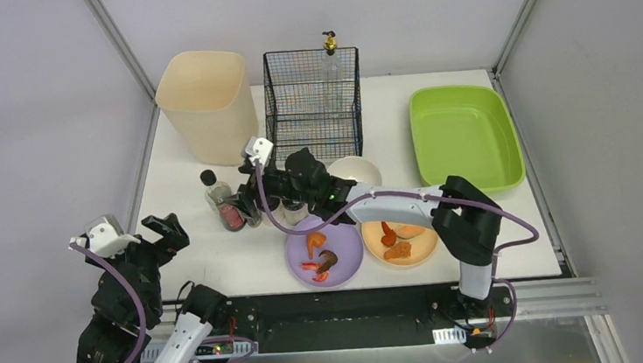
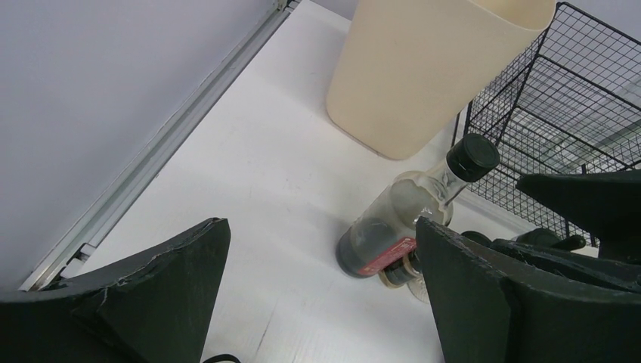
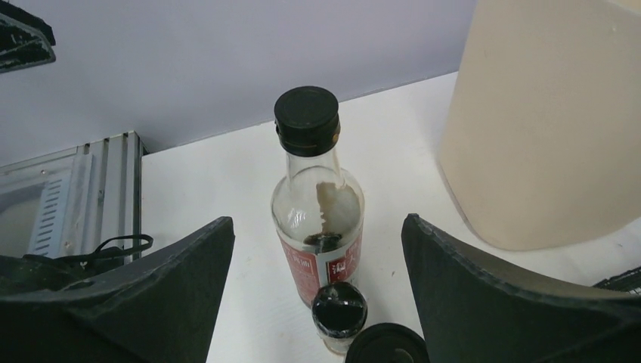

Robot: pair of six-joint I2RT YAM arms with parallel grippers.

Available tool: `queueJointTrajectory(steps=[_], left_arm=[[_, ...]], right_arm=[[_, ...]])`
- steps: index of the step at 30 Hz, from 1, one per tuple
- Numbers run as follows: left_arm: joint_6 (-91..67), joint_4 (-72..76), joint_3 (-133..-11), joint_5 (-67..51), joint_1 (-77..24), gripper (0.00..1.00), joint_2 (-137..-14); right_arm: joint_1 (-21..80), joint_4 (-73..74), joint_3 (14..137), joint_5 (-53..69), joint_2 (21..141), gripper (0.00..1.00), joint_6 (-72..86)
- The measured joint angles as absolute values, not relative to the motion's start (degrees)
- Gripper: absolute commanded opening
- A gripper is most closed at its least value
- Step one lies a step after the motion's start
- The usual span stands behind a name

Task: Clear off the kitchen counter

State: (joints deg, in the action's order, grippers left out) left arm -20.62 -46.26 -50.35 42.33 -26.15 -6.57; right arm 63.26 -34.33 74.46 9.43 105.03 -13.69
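Seemingly the reach for the sauce bottle (image 3: 306, 189), upright left of centre on the kitchen counter (image 1: 174, 194); right gripper (image 3: 316, 225) wide open, empty, lined up on it; left gripper (image 2: 321, 225) wide, empty, near left; next: close on the glass without toppling the small jar (image 3: 340, 310)

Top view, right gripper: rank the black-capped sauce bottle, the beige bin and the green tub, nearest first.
1. Sauce bottle, just left of the right gripper.
2. Beige bin, back left.
3. Green tub, far right.
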Motion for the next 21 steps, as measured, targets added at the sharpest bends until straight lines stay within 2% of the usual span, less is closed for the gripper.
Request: queueJointTrajectory(steps=[17, 21], left_arm=[[-20.60, -45.76, -50.06, 40.99, -24.27, 0.97, -6.68], [-20.60, -45.65, -49.93, 40.45, -23.38, 0.97, -6.68]], right_arm=[[64.55, -38.22, 85.80, 9.10, 115.46, 0.83, -12.45], [64.73, -38.15, 87.26, 8.64, 117.30, 0.79, -12.45]])
